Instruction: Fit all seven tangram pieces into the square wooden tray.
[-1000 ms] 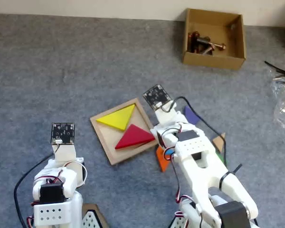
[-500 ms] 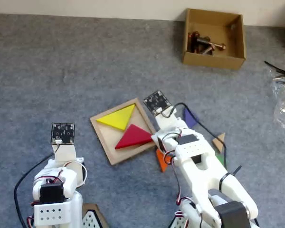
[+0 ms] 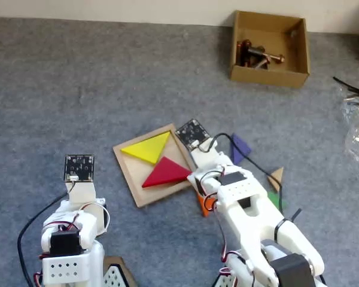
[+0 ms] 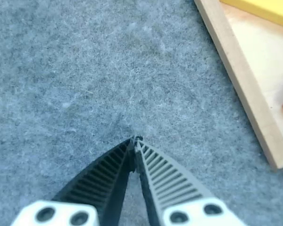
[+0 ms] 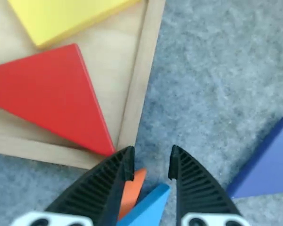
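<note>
tray (image 3: 128, 177): mid-tabletop (image 3: 78, 89), yellow triangle (image 3: 148, 149) and red triangle (image 3: 166, 172) inside.
right gripper (image 5: 151, 150): narrowly spread, empty, over blue piece (image 5: 148, 205) and orange piece (image 5: 133, 188) just beside the tray's corner.
left gripper (image 4: 136, 140): pressed together, beside tray's rim.
handling: probably light, stiff, flat; pinch across opposite edges.

The left arm (image 3: 69, 233) sits folded back near its base, and the left end effector (image 4: 135, 140) points down with its tips pressed together. The right arm (image 3: 251, 209) stretches forward; the right end effector (image 5: 151, 153) angles down, tips slightly apart.
</note>
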Controlling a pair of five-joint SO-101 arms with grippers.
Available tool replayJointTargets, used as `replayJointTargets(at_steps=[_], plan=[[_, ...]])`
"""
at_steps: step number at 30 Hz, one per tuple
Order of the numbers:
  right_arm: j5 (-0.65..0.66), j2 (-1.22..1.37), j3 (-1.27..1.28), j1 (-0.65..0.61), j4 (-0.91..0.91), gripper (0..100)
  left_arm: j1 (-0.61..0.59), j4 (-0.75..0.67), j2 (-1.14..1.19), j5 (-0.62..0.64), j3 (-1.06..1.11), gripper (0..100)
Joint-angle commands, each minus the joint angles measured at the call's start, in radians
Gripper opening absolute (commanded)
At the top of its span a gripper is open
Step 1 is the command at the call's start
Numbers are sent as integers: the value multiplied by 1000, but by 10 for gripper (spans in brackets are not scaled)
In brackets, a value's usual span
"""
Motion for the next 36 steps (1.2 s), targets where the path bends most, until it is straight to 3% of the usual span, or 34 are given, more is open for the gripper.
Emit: replayJointTargets(at_steps=[1, 28, 36], plan=[[9, -25, -4, -35, 16, 126, -8, 8, 7, 3, 21, 5], [9, -30, -13, -79, 151, 126, -8, 8, 7, 3, 21, 5], [3, -334, 42, -84, 191, 126, -8, 8, 7, 3, 21, 5]])
